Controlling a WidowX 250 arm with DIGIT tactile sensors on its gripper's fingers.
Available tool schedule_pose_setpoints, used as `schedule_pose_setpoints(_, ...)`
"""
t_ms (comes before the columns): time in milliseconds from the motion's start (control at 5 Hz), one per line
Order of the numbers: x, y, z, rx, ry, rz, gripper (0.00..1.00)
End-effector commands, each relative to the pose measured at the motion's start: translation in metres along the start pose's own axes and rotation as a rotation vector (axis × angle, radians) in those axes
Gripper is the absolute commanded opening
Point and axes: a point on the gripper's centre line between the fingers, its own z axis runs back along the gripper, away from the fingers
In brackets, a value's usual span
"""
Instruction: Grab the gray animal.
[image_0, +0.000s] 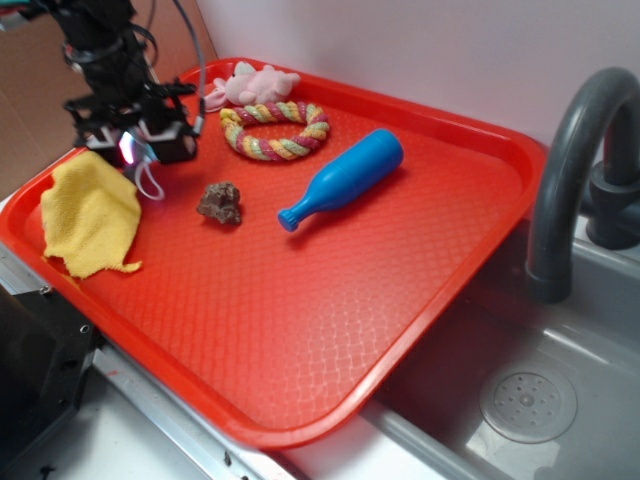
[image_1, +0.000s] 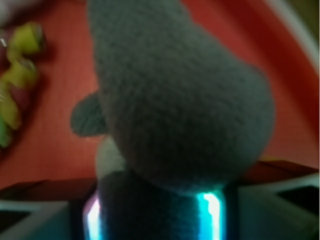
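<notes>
The gray animal (image_1: 180, 95) fills the wrist view as a blurred gray plush mass held right at the gripper (image_1: 155, 215), with one small rounded ear or limb sticking out to its left; the grasp therefore appears to be made, and what is left, at most, is to confirm a secure hold. In the exterior view, working from near to far: the red tray (image_0: 300, 330) is bare across its near half. At the left edge lies a yellow cloth (image_0: 90, 215). Just beyond it the gripper (image_0: 140, 145) is clenched on the gray animal, of which only a white string loop (image_0: 150, 185) hangs visibly below the fingers. Whether the toy is clear of the tray surface cannot be told. The arm descends steeply from the upper left, wrist pointing down over the far-left part of the tray. To the right lie a brown lump (image_0: 220, 203) and a blue bottle (image_0: 342, 178); farther off, a rope ring (image_0: 275, 130) and a pink plush toy (image_0: 250, 85).
</notes>
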Motion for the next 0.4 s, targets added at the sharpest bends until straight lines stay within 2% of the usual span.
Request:
schedule_pose_setpoints(0, -0.011, -0.027, 0.119, -0.104, -0.192, -0.352, 0.00)
schedule_pose_setpoints(200, -0.040, -0.046, 0.174, -0.196, -0.072, -0.586, 0.00)
